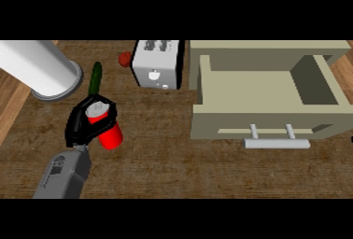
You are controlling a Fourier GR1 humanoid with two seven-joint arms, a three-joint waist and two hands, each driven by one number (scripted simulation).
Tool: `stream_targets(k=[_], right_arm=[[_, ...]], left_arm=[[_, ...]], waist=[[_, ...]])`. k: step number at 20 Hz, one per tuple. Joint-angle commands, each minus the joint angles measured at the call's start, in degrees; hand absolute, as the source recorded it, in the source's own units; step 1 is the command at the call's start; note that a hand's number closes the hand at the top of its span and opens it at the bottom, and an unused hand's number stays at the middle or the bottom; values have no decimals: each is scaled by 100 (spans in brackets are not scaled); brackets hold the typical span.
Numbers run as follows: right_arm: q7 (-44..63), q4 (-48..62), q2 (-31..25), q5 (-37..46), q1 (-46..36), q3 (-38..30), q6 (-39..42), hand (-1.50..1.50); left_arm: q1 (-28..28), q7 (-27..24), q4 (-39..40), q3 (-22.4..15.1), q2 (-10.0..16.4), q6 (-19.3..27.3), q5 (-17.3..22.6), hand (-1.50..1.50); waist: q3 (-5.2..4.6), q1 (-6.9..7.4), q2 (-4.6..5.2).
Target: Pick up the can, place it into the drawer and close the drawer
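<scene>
— Holding what, was the left hand (77, 128)?

— The can (110, 137). The black fingers were curled round its upper half, so only the silver top and the red lower body showed. It sat tilted in the hand, top toward the far side, base pointing near and to the right. Whether the base touched the counter (172, 172) I could not tell.

— And where was that against the drawer?

— Well apart. Hand and can were at the counter's left. The drawer (265, 91) stood open at the right, with its grey handle (276, 143) on the near front.

— Any writing on the can?

— None that I could read. The toaster's front carried a small mark, too small to make out.

— How many of each?

— One can, one drawer, one handle on two posts, one hand in view. Just beyond the hand lay one slender dark green thing (95, 77). Farther left stood one big white cylinder (34, 65). One white toaster (158, 65) was just left of the drawer, with one small red thing (124, 59) beside it.
</scene>
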Motion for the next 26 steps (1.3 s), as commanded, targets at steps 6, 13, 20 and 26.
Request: stream_targets(k=[6,13,20,26], right_arm=[[-55,73,3,43,-11,-70,1,-150],[170,-145,26,32,-44,-25,2,-150],[206,-327,17,-162,64,-148,48,-150],[14,-100,42,-106,37,-99,103,-150]], left_arm=[[-101,1336,-1838,-709,-218,480,-319,150],[-1132,2563,-2093,-1121,-543,1004,-640,150],[-1977,3147,-2023,-1971,-567,1867,-737,150],[-3399,3719,-1531,-2141,-568,2489,-699,150]], waist=[[-2,-28,9],[-3,-55,12],[-3,-93,16],[-1,-144,20]])
